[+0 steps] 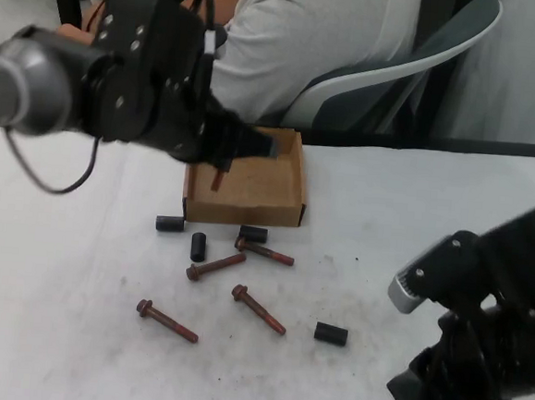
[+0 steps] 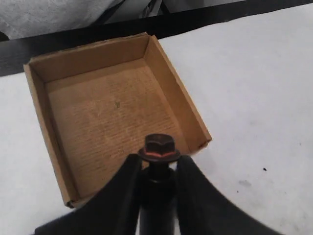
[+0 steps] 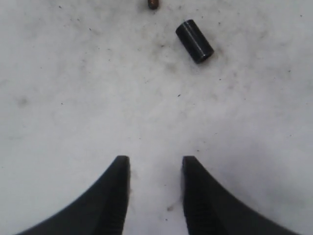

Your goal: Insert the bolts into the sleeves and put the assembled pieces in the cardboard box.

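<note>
We see the left end effector [image 2: 157,171] clenched on a bolt [image 2: 159,148], its hexagonal head standing just above the fingertips and a dark sleeve [image 2: 156,196] around the shank between the fingers. It hangs over the cardboard box [image 2: 39,107], above the box's floor near one wall, and the bolt touches nothing below it. From the high view the rusty shank points down into the box. The right end effector [image 3: 155,166] is released, with its two fingers apart over the bare worktop [image 3: 73,98] at the near right. One loose sleeve [image 3: 194,40] lies on its side near it. In front of the box we count three more sleeves [image 1: 169,223] [image 1: 198,246] [image 1: 253,233] and four loose bolts [image 1: 265,252] [image 1: 214,266] [image 1: 259,310] [image 1: 167,322], all lying flat on the worktop, none of them joined.
</note>
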`<state>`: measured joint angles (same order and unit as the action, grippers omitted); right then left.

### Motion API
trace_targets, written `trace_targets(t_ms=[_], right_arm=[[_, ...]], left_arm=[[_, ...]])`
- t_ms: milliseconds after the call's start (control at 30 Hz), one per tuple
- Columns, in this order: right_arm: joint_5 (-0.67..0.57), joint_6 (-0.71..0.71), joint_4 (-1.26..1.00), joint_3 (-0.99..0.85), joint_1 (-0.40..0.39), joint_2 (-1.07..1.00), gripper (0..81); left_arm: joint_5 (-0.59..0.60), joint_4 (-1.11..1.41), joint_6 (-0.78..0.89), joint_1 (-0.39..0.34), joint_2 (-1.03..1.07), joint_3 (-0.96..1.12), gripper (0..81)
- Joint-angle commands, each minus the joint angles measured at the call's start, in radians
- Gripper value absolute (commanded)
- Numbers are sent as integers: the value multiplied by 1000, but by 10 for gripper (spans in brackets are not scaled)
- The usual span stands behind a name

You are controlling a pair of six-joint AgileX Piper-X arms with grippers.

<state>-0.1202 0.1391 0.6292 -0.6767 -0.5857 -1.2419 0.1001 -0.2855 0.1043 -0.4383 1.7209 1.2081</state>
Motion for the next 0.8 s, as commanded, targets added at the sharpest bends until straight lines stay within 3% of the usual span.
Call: trace_targets(t_ms=[0, 233, 500, 767], right_arm=[[-24, 64, 92, -97, 32, -92, 344], [4, 146, 151, -233, 32, -245, 358], [33, 263, 169, -337, 32, -355, 358], [34, 300, 169, -406, 32, -432, 435]], left_arm=[[6, -61, -9, 1, 69, 142, 8], [-8, -225, -23, 31, 221, 368, 8], [-2, -287, -23, 74, 338, 486, 8], [43, -304, -25, 93, 426, 565, 8]])
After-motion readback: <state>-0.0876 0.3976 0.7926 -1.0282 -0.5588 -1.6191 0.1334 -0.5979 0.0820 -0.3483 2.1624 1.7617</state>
